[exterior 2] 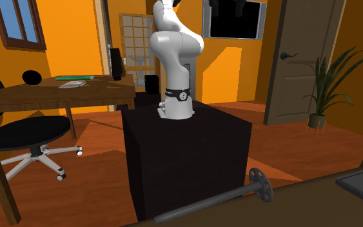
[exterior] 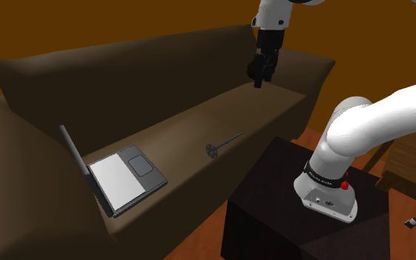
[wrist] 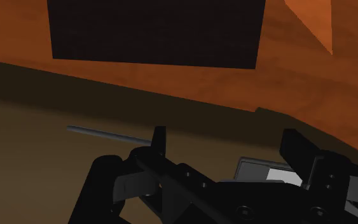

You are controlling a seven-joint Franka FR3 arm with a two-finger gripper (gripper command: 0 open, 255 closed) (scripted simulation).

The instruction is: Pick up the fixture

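Pincer hangs in the upper right of the shoulder view, above the far end of the sofa seat. In the wrist view its fingers stand apart with nothing between them. The fixture is a thin grey rod with a small disc at one end. It lies flat on the seat near frame centre, down and to the left of the pincer and well apart from it, between the pincer and the open laptop. Its long axis runs roughly along the seat's length, with the disc end toward the lower left and the bare tip toward the upper right. In the second exterior view the fixture sits at lower centre, disc to the right. From the wrist camera the rod shows beyond one fingertip, outside the gap and not lined up with it. My judgement is that the coming move turns on this offset. I need to carry the hand down-left along the seat and turn the wrist so the jaws close across the rod, not along it. The thin shaft lies low on the cushion, so I expect little margin.
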